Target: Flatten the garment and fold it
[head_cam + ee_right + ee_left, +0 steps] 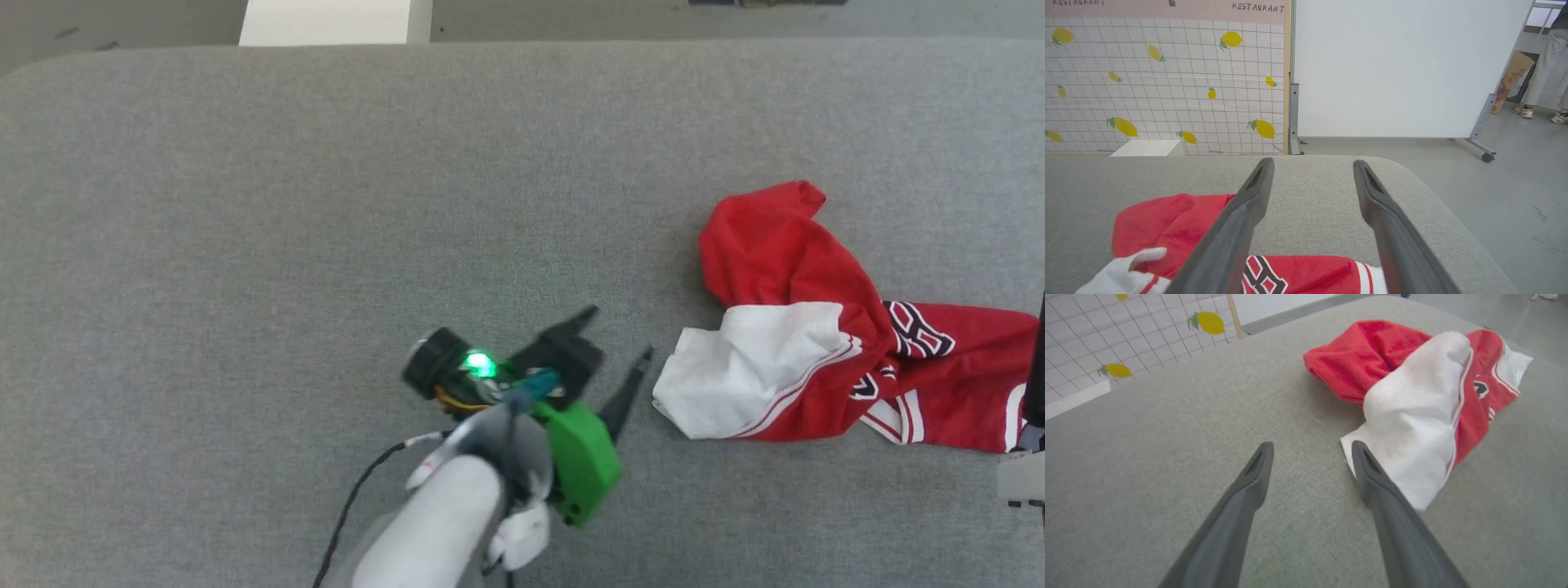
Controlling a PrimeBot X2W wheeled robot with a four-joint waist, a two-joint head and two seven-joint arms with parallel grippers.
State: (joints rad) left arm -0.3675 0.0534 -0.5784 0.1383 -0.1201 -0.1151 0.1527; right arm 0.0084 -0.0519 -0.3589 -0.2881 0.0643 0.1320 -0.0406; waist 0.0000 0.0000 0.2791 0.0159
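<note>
Your left gripper (pixel 1312 446) hung open just beside the garment (pixel 1372 359); you needed to pinch one sleeve (pixel 1412 428) layer, low.

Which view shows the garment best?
The head view: from above, nearly the whole crumpled garment is in frame. The left wrist view foreshortens it, white sleeve foremost; the right wrist view cuts it off at the bottom edge.

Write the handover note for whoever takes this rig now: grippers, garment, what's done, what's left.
Left gripper: open, empty, tips right beside the white sleeve; contact unclear.
Right gripper: open, empty, over the garment's printed end.
Garment: crumpled heap on the grey padded surface, right of centre in the head view.
Done: nothing flattened yet.
Left: grasp, spread flat, fold.
</note>
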